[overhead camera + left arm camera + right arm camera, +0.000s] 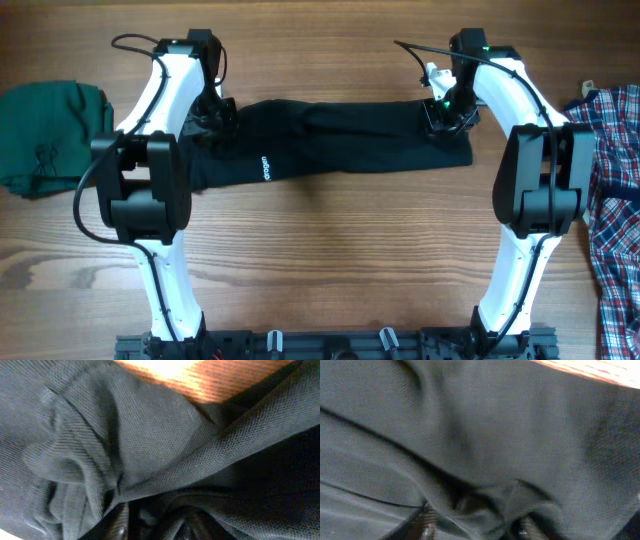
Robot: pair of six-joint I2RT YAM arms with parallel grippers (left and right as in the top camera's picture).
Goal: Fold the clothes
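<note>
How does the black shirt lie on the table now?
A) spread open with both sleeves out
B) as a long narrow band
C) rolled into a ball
B: in the overhead view the black shirt lies as one long narrow band across the table.

You've got bare wooden tabletop (340, 240) at 6 o'clock of the black mesh shirt (340, 140); dark green folded garment (45, 135) blocks 9 o'clock, red-white-blue plaid shirt (615, 200) blocks 3.
</note>
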